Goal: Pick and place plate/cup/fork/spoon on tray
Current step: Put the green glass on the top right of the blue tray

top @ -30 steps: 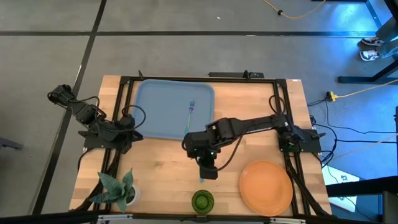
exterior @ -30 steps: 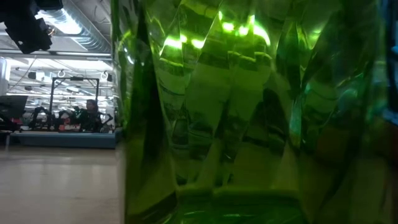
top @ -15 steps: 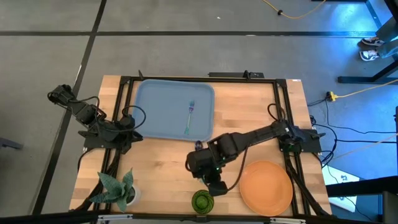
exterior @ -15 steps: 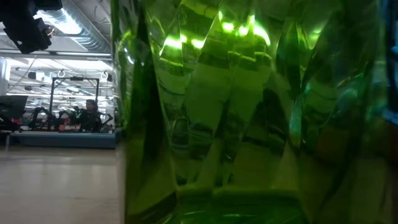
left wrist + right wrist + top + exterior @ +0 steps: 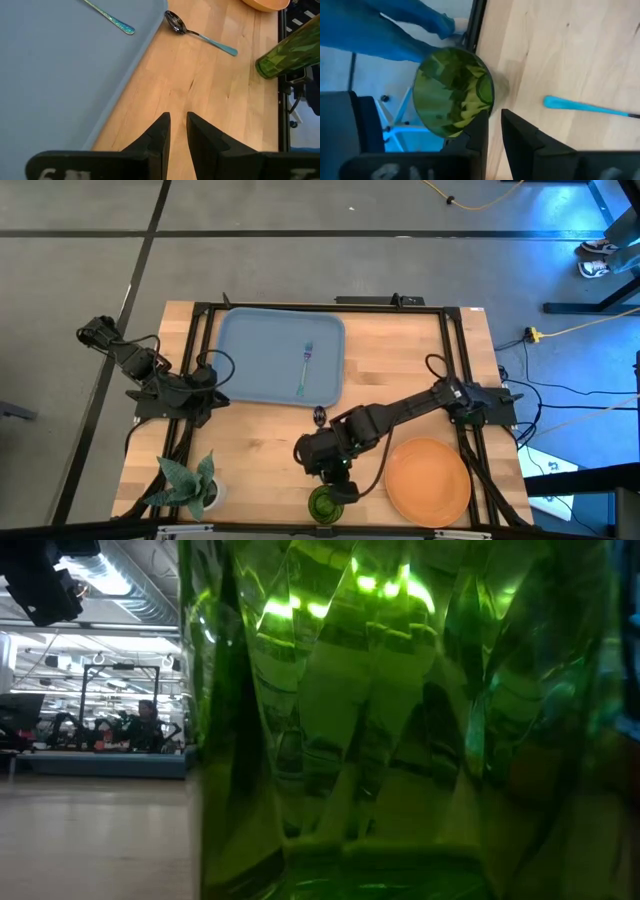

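Observation:
The green cup (image 5: 325,505) stands upright near the table's front edge and fills the low view (image 5: 400,720). My right gripper (image 5: 494,120) hovers above it, fingers a narrow gap apart beside the cup's rim (image 5: 454,92), holding nothing. The spoon (image 5: 200,35) lies flat on the wood between tray and cup; my right arm covers most of it in the high view. The fork (image 5: 306,368) lies on the blue-grey tray (image 5: 250,350). The orange plate (image 5: 428,478) sits at the near right. My left gripper (image 5: 177,125) waits over the table by the tray's edge, narrowly open and empty.
A potted plant (image 5: 190,485) stands at the near left corner. A black frame (image 5: 330,306) runs around the table's edges. Bare wood lies between tray, plant and cup. A person (image 5: 148,720) sits far off in the room behind.
My right gripper has swung toward the table's near edge, from above the spoon to above the cup, sinking a little and rolling slightly. The spoon's bowl has come into view behind the arm. Cup, spoon, fork and plate have stayed in place.

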